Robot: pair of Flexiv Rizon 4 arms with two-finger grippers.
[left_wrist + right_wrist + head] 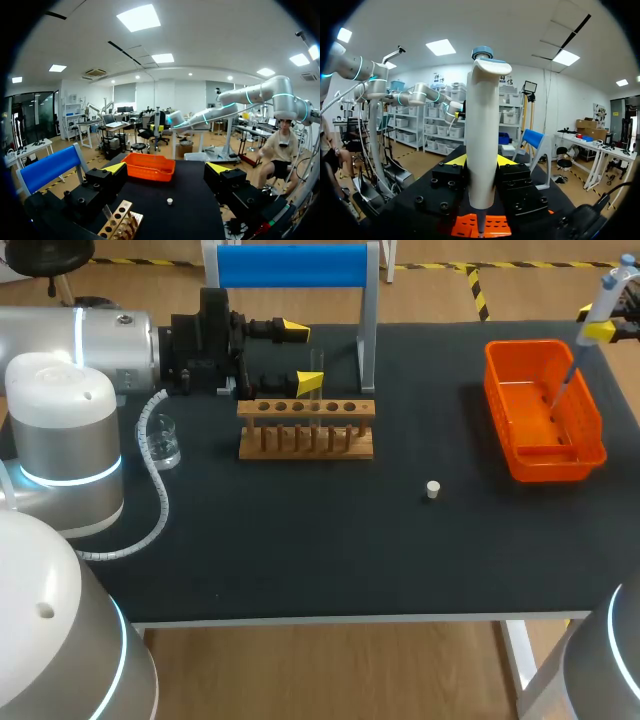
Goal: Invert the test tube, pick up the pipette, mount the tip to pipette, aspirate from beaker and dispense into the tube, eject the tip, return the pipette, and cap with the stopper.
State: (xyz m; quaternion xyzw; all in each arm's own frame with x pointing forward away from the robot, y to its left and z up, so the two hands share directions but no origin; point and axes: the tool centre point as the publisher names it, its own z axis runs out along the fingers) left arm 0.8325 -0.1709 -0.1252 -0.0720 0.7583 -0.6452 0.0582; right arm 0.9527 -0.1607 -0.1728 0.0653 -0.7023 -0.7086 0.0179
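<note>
My right gripper (481,161) pinches the pipette (482,125) over the orange bin (545,465), so I think I should hold it straight with its tip (562,390) low inside the walls, then pop the tip off; my left gripper (166,169) is spread wide.

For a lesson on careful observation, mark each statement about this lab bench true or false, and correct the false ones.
1. The right end effector grips the pipette above the orange basket. True.
2. The stopper is plugged into a test tube. False: it lies alone on the table, to the right of the wooden rack.
3. The left end effector is open, just behind the rack. True.
4. The beaker stands inside the basket. False: it stands on the table left of the rack, beside the left arm.
</note>
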